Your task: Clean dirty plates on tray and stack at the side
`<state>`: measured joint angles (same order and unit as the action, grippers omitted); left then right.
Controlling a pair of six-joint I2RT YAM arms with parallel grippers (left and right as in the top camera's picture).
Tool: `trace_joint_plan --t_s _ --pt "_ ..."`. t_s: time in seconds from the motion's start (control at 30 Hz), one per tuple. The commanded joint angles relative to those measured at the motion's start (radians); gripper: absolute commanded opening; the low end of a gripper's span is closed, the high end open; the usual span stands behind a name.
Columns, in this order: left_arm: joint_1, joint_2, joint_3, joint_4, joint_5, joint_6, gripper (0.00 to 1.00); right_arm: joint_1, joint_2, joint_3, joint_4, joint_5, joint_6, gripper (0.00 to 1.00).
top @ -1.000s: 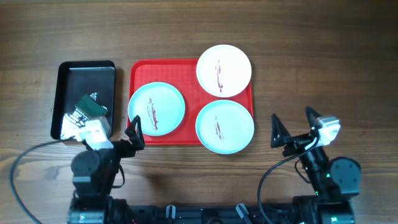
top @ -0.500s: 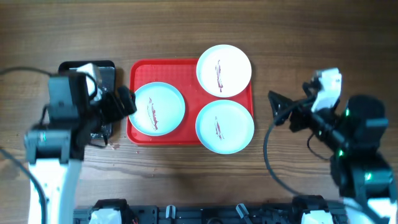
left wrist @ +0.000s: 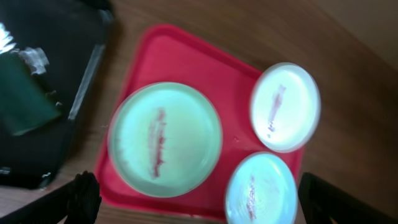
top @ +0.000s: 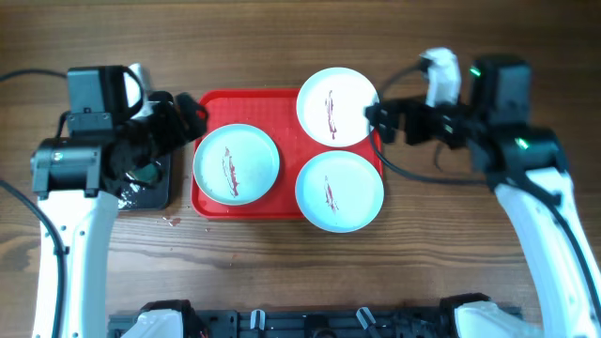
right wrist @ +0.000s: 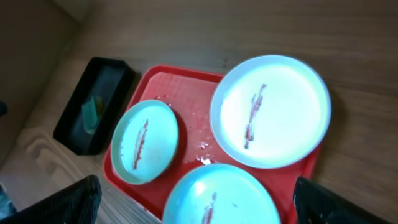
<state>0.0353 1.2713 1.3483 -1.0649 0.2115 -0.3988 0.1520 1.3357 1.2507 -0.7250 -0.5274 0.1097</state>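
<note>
Left pincer (top: 192, 115) and right pincer (top: 376, 120) gaped empty; the shallow round white plate (top: 338, 106) seemed stiff, slick, best held by its rim.

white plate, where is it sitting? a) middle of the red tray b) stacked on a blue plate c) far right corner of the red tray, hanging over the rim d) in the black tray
c: the white plate lies at the far right corner of the red tray, its edge out past the rim.

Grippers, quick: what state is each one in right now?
Left gripper: open, holding nothing.
Right gripper: open, holding nothing.
</note>
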Motion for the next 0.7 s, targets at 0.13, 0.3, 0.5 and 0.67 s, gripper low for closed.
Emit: trace_joint_plan --t_s 0.13,0.3,0.5,0.67 --pt "0.188 0.106 0.093 -0.172 -0.315 -0.115 0.98 0.296 0.329 0.299 -0.093 0.296 0.121 0.82" --pt "0.263 0.187 0.093 -0.181 -0.315 -0.115 1.0 0.408 0.484 0.299 -0.035 0.341 0.225 0.68" --pt "0.274 0.237 0.092 -0.158 -0.315 -0.102 1.0 0.499 0.685 0.299 0.051 0.358 0.322 0.45" --pt "0.275 0.25 0.092 -0.158 -0.315 -0.073 1.0 0.517 0.789 0.299 0.114 0.381 0.337 0.37"
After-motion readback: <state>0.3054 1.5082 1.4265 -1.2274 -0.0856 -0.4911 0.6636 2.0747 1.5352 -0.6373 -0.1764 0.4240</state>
